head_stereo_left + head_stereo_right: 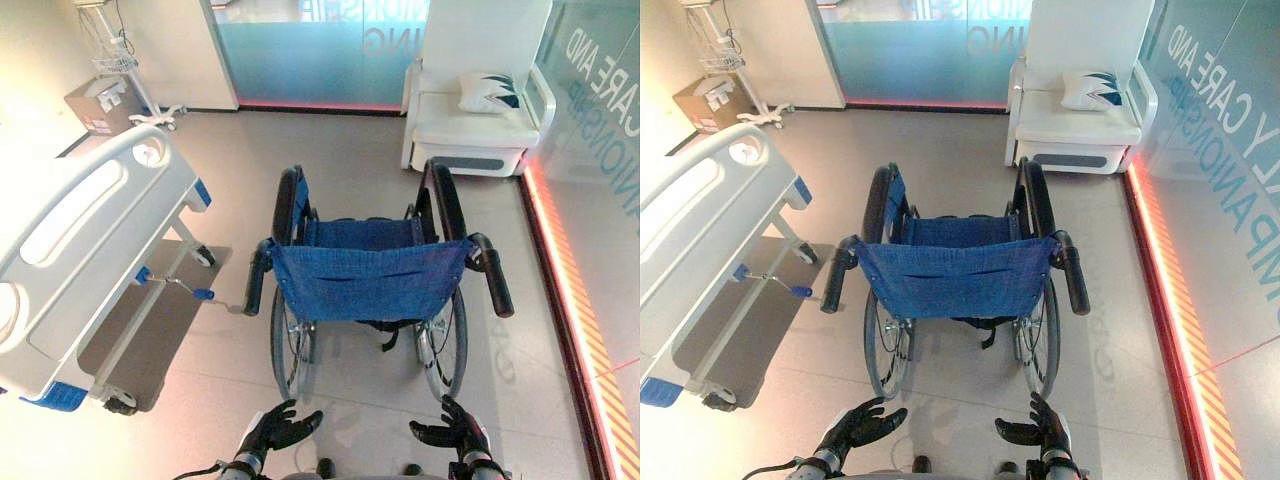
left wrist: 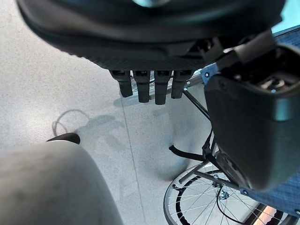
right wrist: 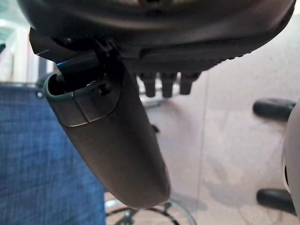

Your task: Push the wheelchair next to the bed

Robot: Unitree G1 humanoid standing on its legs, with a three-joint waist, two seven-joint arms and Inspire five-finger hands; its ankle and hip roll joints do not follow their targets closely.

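Note:
A wheelchair [image 1: 370, 280] with a blue cloth back and seat stands in the middle of the floor, its back toward me. Black push handles stick out at its left [image 1: 256, 280] and right [image 1: 497, 280]. The white hospital bed [image 1: 80, 250] with blue corner bumpers lies to the wheelchair's left, its foot end angled toward it. My left hand [image 1: 280, 428] hangs open low behind the left wheel, touching nothing. My right hand [image 1: 448, 432] is open too, low behind the right wheel. Both hands are well short of the push handles.
A white armchair [image 1: 470, 110] with a cushion stands ahead on the right by the glass wall [image 1: 600, 150]. A red-lit strip [image 1: 565, 290] runs along the floor at the right. A cardboard box [image 1: 100, 105] and a wire stand [image 1: 125, 65] sit far left.

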